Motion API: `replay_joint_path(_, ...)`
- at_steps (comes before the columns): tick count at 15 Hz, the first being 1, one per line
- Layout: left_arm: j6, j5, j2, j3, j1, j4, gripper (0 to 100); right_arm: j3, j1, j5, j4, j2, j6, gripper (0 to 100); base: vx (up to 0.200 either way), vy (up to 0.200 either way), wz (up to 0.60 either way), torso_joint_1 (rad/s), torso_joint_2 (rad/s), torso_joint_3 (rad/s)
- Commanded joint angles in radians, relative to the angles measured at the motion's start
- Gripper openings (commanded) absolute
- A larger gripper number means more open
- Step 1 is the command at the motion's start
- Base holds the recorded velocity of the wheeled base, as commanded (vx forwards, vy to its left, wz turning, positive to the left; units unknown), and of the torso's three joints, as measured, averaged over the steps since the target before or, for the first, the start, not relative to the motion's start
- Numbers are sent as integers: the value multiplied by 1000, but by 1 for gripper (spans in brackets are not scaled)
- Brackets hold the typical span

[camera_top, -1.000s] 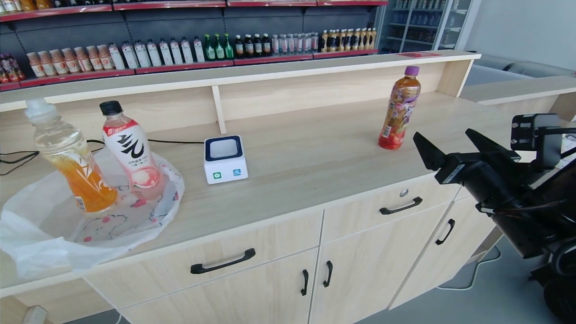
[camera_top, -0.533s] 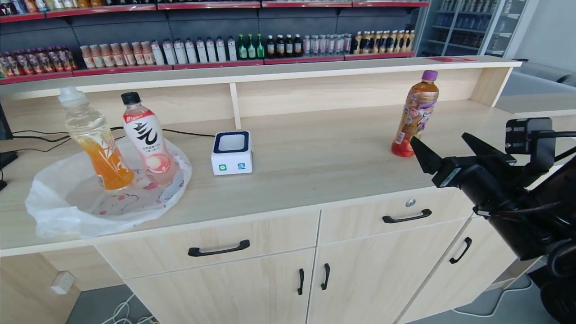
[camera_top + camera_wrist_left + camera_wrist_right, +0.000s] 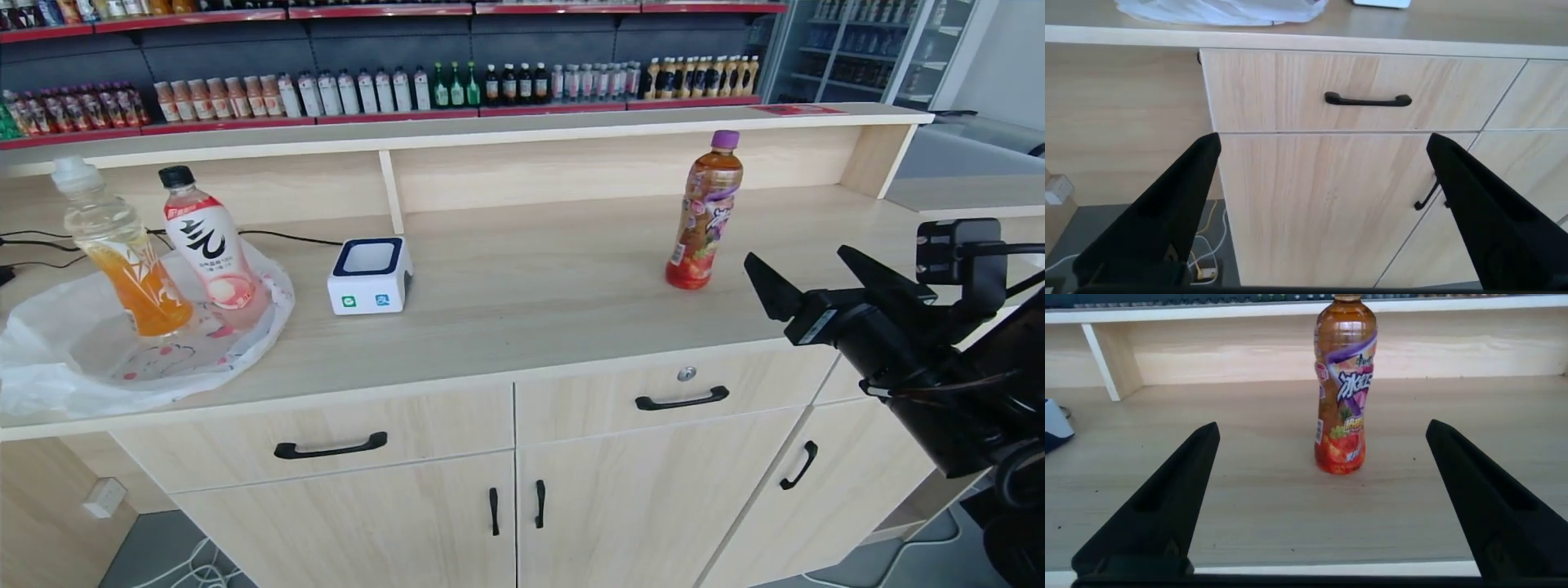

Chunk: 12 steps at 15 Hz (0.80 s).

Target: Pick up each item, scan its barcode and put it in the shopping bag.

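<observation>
A barcode scanner (image 3: 369, 276) sits left of the counter's (image 3: 531, 310) middle, beside the shopping bag (image 3: 57, 371) at the left end. The right hand (image 3: 796, 257) hangs off the front edge, jaws spread wide, facing the purple-capped bottle (image 3: 704, 211) upright toward the right end. The left hand (image 3: 1323, 155), likewise spread, faces a drawer (image 3: 1290, 90). Three bottles: that one, plus an orange-drink bottle (image 3: 122, 253) and a black-capped bottle (image 3: 208, 245) standing in the bag.

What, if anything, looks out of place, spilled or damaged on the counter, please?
Nothing is spilled or damaged. The one oddity: the shopping bag lies slumped open on the counter, so the orange bottle and pink bottle stand upright on it rather than enclosed. The purple-capped bottle stands upright, alone.
</observation>
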Motion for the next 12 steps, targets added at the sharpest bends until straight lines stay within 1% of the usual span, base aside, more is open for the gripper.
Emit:
replay_joint_path(1, 0, 1, 0, 0, 1, -1, 100, 0, 7, 0, -1, 4, -1, 100, 0, -200, 600, 2, 12, 2)
replay_joint_path(3, 0, 1, 0, 0, -1, -1, 100, 2, 9, 0, -1, 4, -1, 100, 0, -200, 600, 5, 0, 2)
replay_joint_path(4, 0, 1, 0, 0, 1, -1, 100, 19, 7, 0, -1, 4, -3, 100, 0, -200, 0, -2, 2, -2)
replay_joint_path(12, 0, 1, 0, 0, -1, -1, 100, 20, 9, 0, -1, 21, -5, 100, 0, -200, 0, 2, 3, 4)
